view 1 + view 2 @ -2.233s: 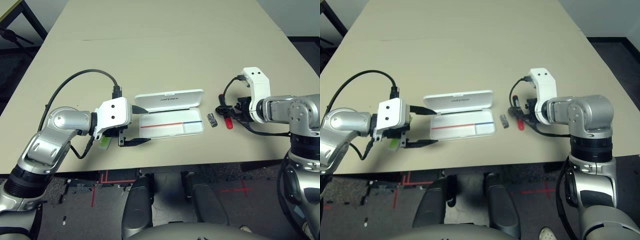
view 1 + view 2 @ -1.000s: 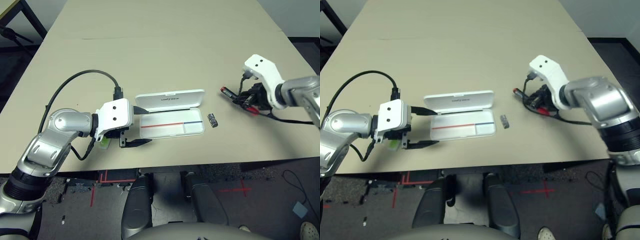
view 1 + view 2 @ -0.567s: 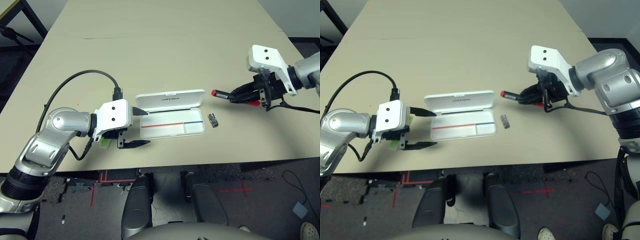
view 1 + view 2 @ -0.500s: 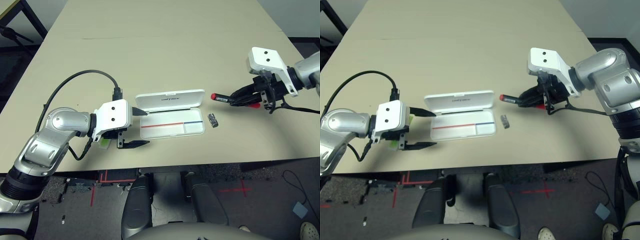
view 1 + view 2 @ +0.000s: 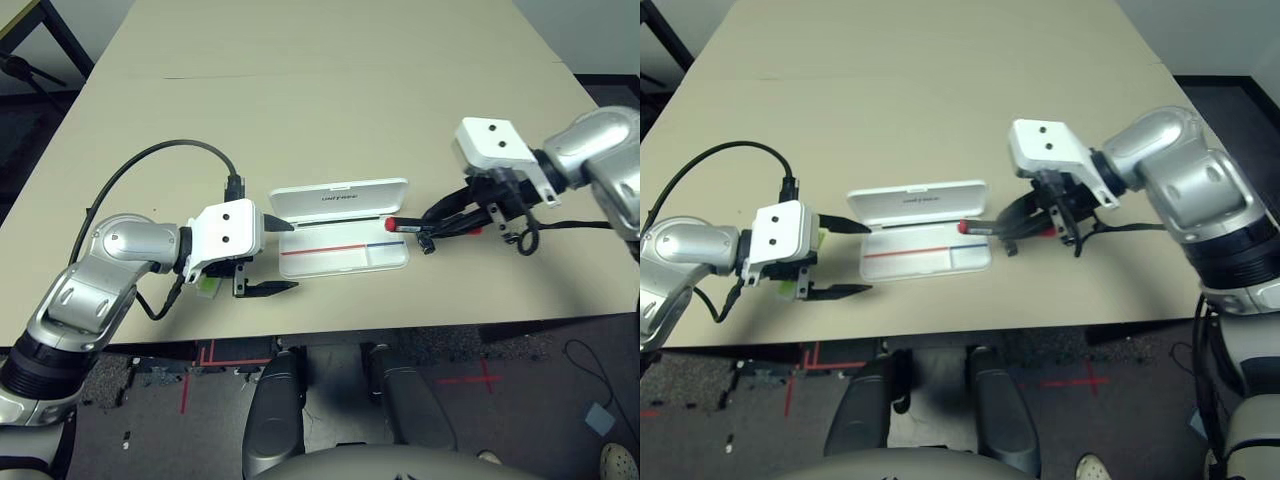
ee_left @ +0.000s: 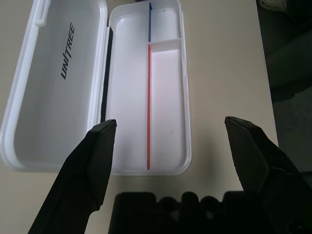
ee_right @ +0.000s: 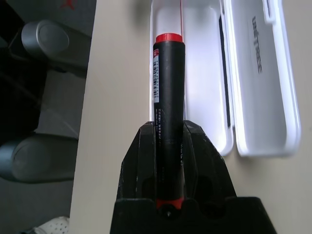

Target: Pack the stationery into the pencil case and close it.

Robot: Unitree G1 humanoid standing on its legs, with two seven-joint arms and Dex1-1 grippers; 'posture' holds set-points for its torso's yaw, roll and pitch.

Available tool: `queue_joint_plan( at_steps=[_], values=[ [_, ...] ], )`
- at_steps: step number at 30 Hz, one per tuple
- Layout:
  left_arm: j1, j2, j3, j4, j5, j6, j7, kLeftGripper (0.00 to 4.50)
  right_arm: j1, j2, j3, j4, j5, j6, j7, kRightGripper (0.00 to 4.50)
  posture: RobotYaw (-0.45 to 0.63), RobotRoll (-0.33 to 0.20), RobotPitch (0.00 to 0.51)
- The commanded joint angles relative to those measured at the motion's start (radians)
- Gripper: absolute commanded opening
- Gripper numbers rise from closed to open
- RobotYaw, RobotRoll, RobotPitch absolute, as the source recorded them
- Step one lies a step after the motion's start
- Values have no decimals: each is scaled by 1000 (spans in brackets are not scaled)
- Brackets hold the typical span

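The pencil case lies open and empty on the worktop. The right pincer, pinching the red marker, hovers at its right end. The left pincer is spread beside the green highlighter; packing has barely begun.
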Motion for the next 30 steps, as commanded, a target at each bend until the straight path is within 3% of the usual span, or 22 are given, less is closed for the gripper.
queue_joint_plan(
  at_steps=[1,18,30],
  values=[
    [5,9,-17,6,9,-3,-8,4500,8,45,39,-16,-51,-37,-58,512,88,0,200],
    [14,8,-10,-19,6,16,12,4500,46,235,133,19,-204,-152,-233,512,105,0,195],
    [9,7,-15,-27,4,28,18,4500,69,303,139,51,-261,-199,-312,512,106,0,193]
  ],
)
